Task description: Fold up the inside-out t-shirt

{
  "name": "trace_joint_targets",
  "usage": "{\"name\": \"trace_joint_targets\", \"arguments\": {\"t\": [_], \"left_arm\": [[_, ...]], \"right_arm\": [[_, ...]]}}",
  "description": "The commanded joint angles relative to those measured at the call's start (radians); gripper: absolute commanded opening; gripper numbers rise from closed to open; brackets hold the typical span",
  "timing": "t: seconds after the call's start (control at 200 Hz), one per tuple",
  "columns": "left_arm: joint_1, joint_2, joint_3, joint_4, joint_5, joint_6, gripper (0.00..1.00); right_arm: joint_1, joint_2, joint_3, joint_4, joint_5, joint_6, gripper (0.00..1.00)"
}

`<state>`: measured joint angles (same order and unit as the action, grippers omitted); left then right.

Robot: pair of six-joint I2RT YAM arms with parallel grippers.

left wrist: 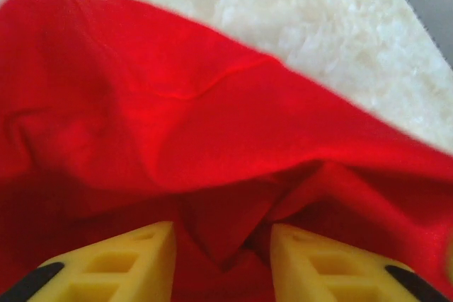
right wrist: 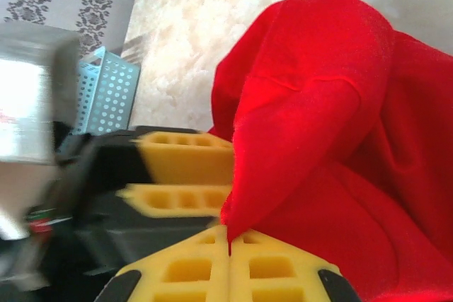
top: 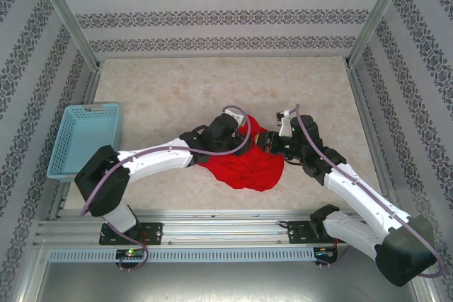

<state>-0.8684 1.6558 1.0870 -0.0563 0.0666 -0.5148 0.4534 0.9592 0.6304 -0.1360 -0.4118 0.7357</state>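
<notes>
The inside-out t-shirt [top: 244, 166] is a bunched bright red heap on the table, in front of the middle between the two arms. My left gripper [top: 245, 132] reaches into its upper edge from the left. In the left wrist view the yellow jaws stand apart, and the left gripper [left wrist: 223, 245] has a loose fold of the t-shirt [left wrist: 212, 104] hanging between them, unclamped. My right gripper [top: 266, 141] comes in from the right. It [right wrist: 228, 235] is shut on a thin edge of the t-shirt [right wrist: 333, 118], which rises from the pinch. The left gripper's yellow fingers [right wrist: 185, 157] show blurred just beyond.
A light blue mesh basket [top: 85, 139] stands at the table's left edge, also seen as the basket [right wrist: 106, 93] behind the left arm. Patterned walls and metal frame posts enclose the pale table [top: 177, 90]. The arm bases sit on the rail at the near edge.
</notes>
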Motion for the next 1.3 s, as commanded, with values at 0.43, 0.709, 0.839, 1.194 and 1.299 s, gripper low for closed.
{"name": "trace_joint_targets", "arguments": {"t": [0.43, 0.709, 0.839, 1.194, 1.299], "left_arm": [[0.017, 0.196, 0.151, 0.055, -0.066, -0.006, 0.37], [0.032, 0.145, 0.105, 0.095, -0.095, -0.031, 0.0], [0.032, 0.105, 0.063, 0.108, -0.095, -0.034, 0.0], [0.016, -0.097, -0.06, 0.075, 0.061, -0.065, 0.0], [0.015, -0.163, -0.117, 0.132, 0.127, -0.085, 0.0]], "right_arm": [[0.004, -0.077, -0.092, 0.062, -0.019, 0.087, 0.0], [-0.029, -0.135, -0.135, -0.01, 0.082, 0.107, 0.0], [-0.058, -0.114, -0.129, -0.024, 0.1, 0.107, 0.0], [-0.087, 0.06, 0.052, -0.167, 0.334, -0.117, 0.0], [-0.098, 0.125, 0.087, -0.172, 0.339, -0.158, 0.0]]}}
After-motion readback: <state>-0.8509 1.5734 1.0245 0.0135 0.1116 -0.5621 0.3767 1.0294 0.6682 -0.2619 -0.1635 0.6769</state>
